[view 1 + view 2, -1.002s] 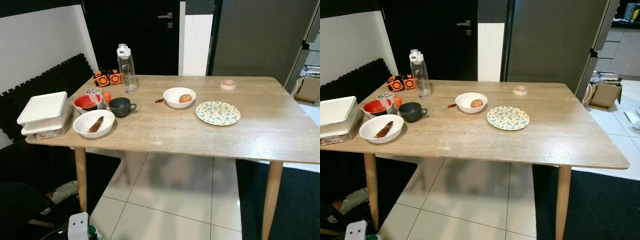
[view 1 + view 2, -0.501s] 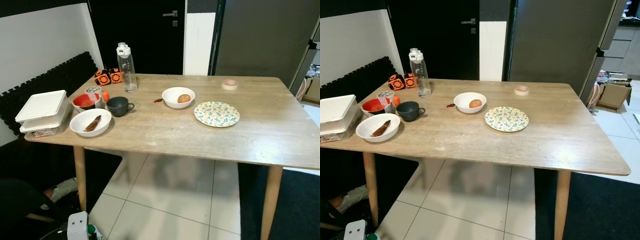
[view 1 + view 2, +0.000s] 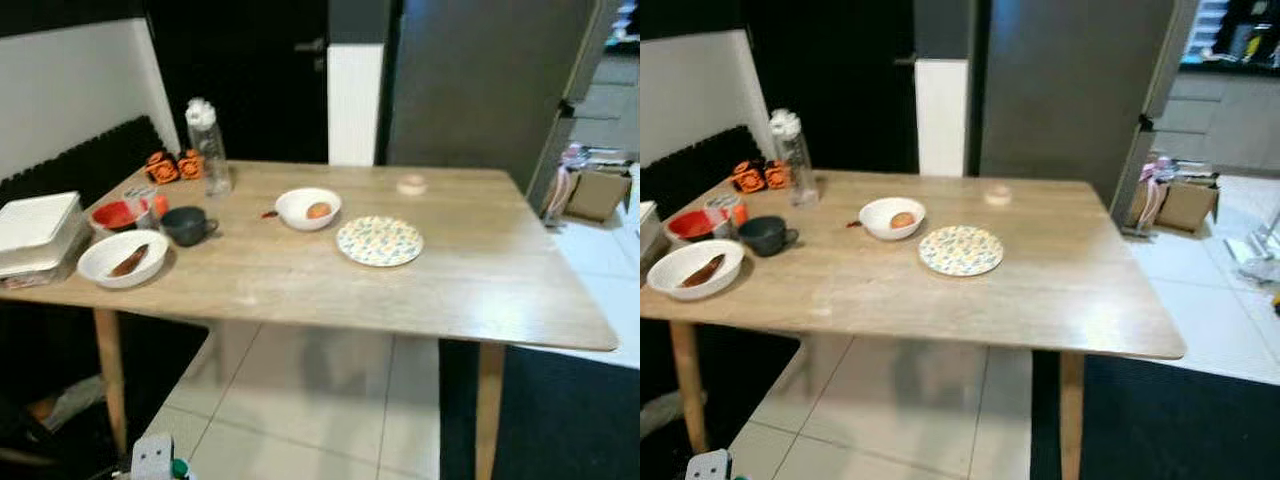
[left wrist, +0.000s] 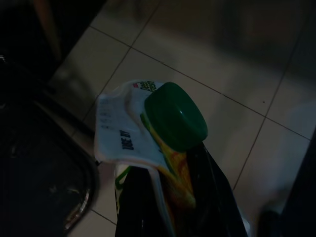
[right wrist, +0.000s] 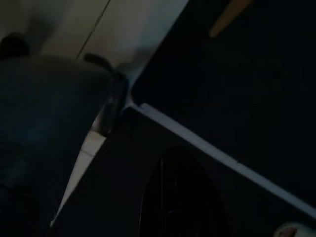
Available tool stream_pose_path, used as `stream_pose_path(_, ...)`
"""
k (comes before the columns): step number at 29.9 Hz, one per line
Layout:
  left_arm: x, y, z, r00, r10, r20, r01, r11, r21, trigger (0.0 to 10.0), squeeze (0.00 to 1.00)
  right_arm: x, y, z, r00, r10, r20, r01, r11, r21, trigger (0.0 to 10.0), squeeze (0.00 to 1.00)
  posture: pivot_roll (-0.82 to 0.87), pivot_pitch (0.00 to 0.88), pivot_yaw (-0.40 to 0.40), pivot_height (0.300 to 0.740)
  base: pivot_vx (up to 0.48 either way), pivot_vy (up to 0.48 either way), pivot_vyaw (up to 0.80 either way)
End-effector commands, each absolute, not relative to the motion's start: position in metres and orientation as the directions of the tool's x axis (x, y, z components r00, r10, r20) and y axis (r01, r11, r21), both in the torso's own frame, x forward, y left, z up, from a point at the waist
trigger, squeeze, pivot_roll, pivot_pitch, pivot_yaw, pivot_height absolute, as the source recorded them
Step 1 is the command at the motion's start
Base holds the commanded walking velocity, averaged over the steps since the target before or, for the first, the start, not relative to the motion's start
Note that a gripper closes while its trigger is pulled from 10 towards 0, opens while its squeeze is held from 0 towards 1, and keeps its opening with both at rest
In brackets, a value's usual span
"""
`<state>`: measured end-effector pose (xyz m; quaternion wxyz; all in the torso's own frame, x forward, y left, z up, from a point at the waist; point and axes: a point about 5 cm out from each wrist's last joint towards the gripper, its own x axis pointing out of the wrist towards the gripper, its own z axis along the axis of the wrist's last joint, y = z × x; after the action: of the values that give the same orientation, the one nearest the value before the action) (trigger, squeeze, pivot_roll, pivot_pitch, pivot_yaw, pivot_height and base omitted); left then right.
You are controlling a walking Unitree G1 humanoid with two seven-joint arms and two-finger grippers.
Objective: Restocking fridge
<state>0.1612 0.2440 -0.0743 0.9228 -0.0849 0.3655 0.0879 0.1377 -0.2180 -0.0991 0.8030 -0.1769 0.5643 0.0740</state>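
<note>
In the left wrist view my left gripper is shut on a white and yellow drink carton with a green screw cap, held low over the tiled floor. The carton's top pokes up at the lower left of the head view. A tall grey fridge stands behind the wooden table. The right wrist view is very dark; my right gripper hangs over a dark mat with its fingers together.
On the table stand a white bowl with a round fruit, a floral plate, a tape roll, a water bottle, a dark mug, more bowls and white containers. A cardboard box sits beside the fridge.
The whole picture has shifted left and blurred, so the camera has turned to the right. More of the fridge side and the floor at the right shows. The table's things have not moved.
</note>
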Motion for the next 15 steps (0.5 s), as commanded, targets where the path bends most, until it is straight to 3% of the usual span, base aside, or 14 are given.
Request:
stream_pose_path(1,0.1334,0.2265,-0.0922,0.617,0.028,-0.786,-0.206,0.97,-0.127,10.0,0.0,0.1381,-0.2194,-0.0986,0.351,-0.084,-0.933,-0.336,0.918,-0.21,10.0,0.0,-0.06,0.0,0.025,0.74,0.0,-0.382,-0.49)
stream_pose_path(11,0.1334,0.2257,-0.0923,0.616,0.022,-0.787,-0.198,0.972,-0.127,10.0,0.0,0.1372,-0.2198,-0.0989,0.348,-0.084,-0.934,-0.326,0.923,-0.205,10.0,0.0,-0.06,0.0,0.025,0.74,0.0,-0.385,-0.76)
stream_pose_path(15,0.1342,0.2248,-0.0922,0.619,0.019,-0.785,-0.194,0.973,-0.129,10.0,0.0,0.138,-0.2197,-0.0986,0.354,-0.085,-0.932,-0.322,0.924,-0.207,10.0,0.0,-0.06,0.0,0.025,0.74,0.0,-0.383,-0.21)
